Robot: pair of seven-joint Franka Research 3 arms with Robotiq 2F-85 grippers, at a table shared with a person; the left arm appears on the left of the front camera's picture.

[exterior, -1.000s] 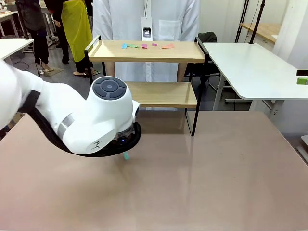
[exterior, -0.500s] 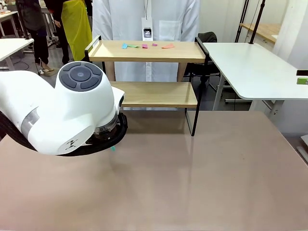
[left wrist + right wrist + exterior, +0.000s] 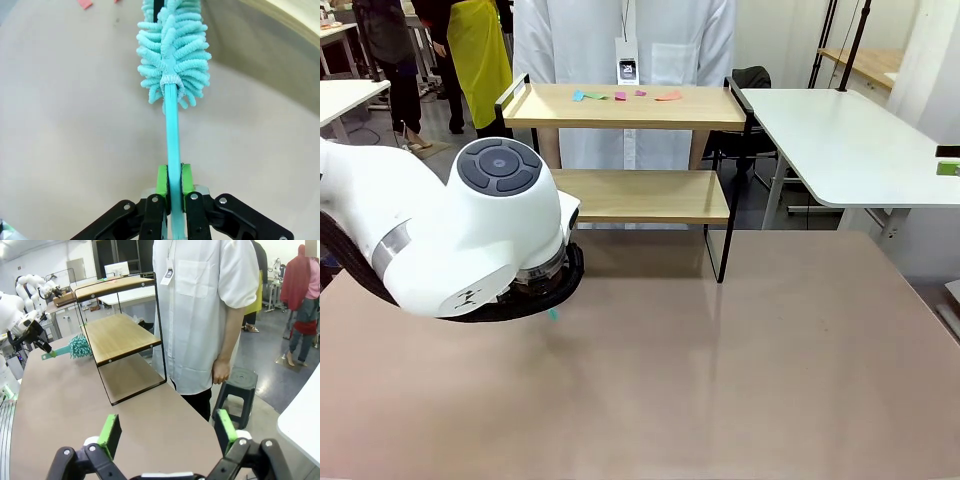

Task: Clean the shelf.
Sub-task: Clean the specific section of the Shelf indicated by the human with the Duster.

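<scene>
I see the shelf (image 3: pixel 630 150) standing at the table's (image 3: pixel 740 380) far edge, left of the middle. Its long axis runs along that edge, with the raised side rails at either end. Small coloured paper scraps (image 3: pixel 620 96) lie on its top board, and a person in a white coat (image 3: pixel 620 40) stands just behind it.

My left gripper (image 3: pixel 173 181) is closed nearly all the way, its green pads (image 3: pixel 162 179) pinching the thin teal handle of a duster (image 3: pixel 172 55). The handle runs straight out from between the fingers, with the fluffy head at the far end above the table surface. In the right wrist view the duster (image 3: pixel 75 346) sits roughly level, head toward the shelf's (image 3: pixel 120 335) end.

My right gripper (image 3: pixel 165 432) is spread wide and holds nothing, hanging above the table.
</scene>
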